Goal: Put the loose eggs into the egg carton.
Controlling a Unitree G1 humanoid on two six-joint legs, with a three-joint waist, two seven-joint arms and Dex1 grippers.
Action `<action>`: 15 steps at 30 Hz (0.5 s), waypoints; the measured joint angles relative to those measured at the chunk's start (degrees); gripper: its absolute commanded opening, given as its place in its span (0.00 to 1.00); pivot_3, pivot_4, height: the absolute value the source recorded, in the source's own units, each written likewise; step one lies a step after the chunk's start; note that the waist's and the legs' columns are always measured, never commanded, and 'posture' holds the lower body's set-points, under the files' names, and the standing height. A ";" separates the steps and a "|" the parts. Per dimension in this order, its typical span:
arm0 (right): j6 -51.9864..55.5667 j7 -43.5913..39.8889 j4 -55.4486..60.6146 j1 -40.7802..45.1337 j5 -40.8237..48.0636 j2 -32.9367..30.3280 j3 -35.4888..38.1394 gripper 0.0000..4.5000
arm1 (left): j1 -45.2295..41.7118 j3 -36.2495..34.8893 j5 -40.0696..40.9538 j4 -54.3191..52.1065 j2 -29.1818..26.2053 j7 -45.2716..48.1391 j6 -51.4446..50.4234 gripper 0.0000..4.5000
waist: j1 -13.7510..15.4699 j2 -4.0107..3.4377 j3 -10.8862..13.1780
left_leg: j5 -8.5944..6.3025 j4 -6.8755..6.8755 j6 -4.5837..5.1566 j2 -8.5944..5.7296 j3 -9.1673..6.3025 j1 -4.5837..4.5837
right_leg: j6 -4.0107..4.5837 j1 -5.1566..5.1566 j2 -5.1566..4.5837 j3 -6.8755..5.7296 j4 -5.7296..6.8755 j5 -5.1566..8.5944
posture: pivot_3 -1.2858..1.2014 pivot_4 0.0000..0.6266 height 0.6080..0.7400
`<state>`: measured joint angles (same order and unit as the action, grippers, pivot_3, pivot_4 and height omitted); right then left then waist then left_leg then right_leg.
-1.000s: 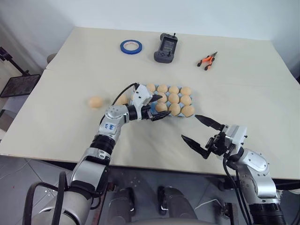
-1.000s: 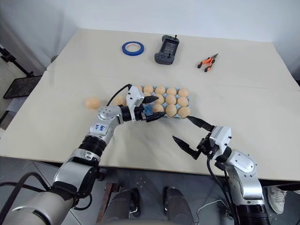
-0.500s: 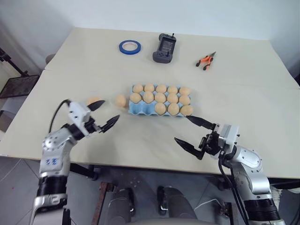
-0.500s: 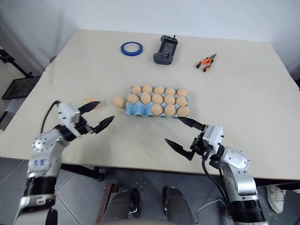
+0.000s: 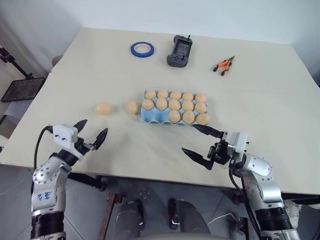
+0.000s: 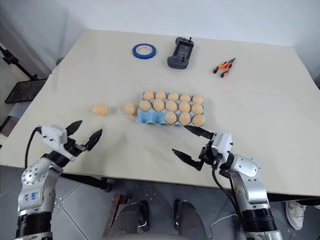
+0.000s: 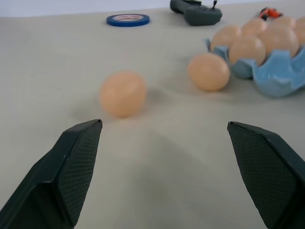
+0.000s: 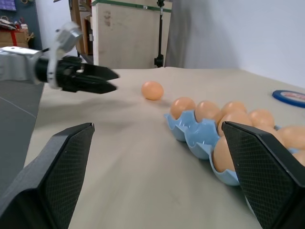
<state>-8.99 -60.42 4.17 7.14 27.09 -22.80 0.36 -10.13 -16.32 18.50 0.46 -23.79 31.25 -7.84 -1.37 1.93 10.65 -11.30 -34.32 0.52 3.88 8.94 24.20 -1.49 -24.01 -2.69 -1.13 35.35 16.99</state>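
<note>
Eggs: two loose eggs (image 5: 103, 108) (image 5: 132, 107), thirteen in egg carton (image 5: 149, 116); both end effectors (image 5: 90, 135) (image 5: 199, 141) spread, empty.

bench (image 5: 75, 65): pale beige top, seam running across it | tape ring (image 5: 141, 48): blue, lying flat near the far edge | remote controller (image 5: 180, 50): dark grey, with a short antenna, just beside the tape ring | pliers (image 5: 223, 65): orange-and-black handles, further along the same far side, apart from the controller
</note>
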 measured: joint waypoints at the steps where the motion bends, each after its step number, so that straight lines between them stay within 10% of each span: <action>1: -0.06 -0.05 0.01 0.24 0.01 -0.06 0.10 1.00 | -2.23 1.33 -0.10 0.24 -0.01 0.08 -0.95 1.00 | -0.12 0.00 0.00 | 0.00 0.01 0.00 -0.01 0.03 -0.02 | -0.12 0.01 0.00 0.02 0.02 -0.07 | 0.52 0.24 1.00; 15: -0.85 1.92 0.33 -2.02 -0.53 -0.35 0.81 1.00 | -27.00 9.38 -7.22 26.69 3.39 -6.08 -3.10 1.00 | -0.32 0.01 0.00 | 0.09 -0.32 -0.08 0.03 0.05 0.02 | -0.74 -0.24 0.15 0.07 0.58 -0.39 | 0.52 0.24 1.00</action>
<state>-9.84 -58.50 4.50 5.12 26.55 -23.15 1.18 -37.14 -6.94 11.27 27.15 -20.39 25.17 -10.95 -1.69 1.94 10.64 -11.22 -34.64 0.44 3.91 8.98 24.22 -2.23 -24.25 -2.54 -1.06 35.94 16.60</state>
